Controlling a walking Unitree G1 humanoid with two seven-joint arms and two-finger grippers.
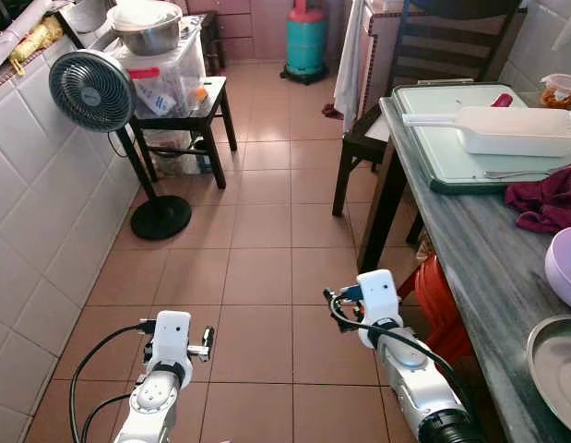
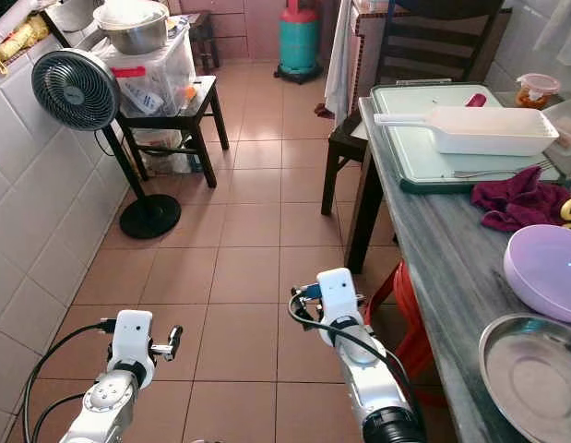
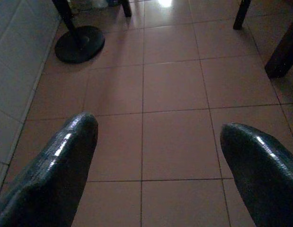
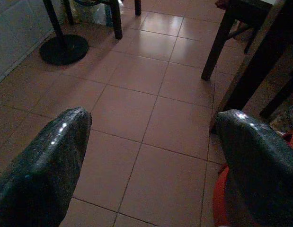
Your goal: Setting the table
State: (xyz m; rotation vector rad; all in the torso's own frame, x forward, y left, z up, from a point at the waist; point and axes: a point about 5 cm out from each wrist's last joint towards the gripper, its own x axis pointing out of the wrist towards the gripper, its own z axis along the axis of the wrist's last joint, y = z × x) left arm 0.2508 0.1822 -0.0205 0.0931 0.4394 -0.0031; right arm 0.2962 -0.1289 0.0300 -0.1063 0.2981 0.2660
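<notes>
I see both grippers, left [image 3: 155,142] and right [image 4: 151,137], spread wide and empty, low over bare floor tiles [image 1: 257,268]. The table [image 2: 433,249] edge runs along my right, bearing a steel plate [image 2: 534,369], purple bowl [image 2: 548,268] and white tray [image 2: 479,129]. A fan [image 1: 91,89] stands by the left wall.

A standing fan [image 1: 91,89] stands at ten o'clock by the tiled wall [image 1: 27,240]. Just past it, a small black table [image 1: 188,115] carries a clear plastic bin [image 1: 167,78] topped by a steel bowl [image 1: 147,29]. A teal gas cylinder [image 1: 306,41] sits at twelve o'clock, a dark wooden chair [image 1: 423,65] at one o'clock.
</notes>
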